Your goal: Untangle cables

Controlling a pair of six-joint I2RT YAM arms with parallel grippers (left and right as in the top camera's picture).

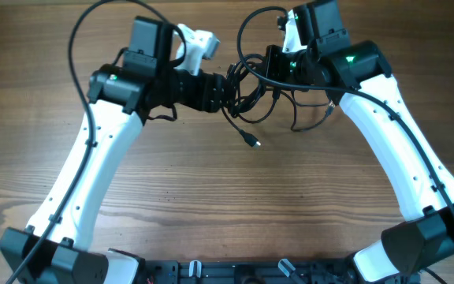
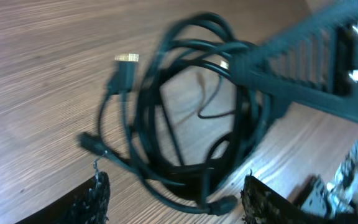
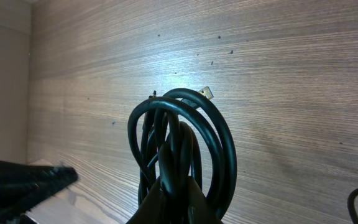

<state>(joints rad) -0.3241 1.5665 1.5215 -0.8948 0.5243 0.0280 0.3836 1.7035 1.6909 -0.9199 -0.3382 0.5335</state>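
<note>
The cables [image 1: 252,93] are a bundle of thin black loops hanging between my two grippers at the back of the table. One loose end with a small plug [image 1: 254,143] trails toward the front. My right gripper [image 1: 269,69] is shut on the top of the bundle; in the right wrist view its fingers [image 3: 166,202] pinch several strands of the cables [image 3: 219,149], and a silver tip [image 3: 209,93] shows above. My left gripper [image 2: 176,186] stands open just left of the cables [image 2: 191,124], with one plugged strand [image 2: 219,204] lying between its fingers.
Another thin strand [image 1: 312,118] loops out to the right under the right arm. The wooden table [image 1: 211,205] stretches toward the front. Both white arms [image 1: 93,173] reach in from the front corners and nearly meet at the bundle.
</note>
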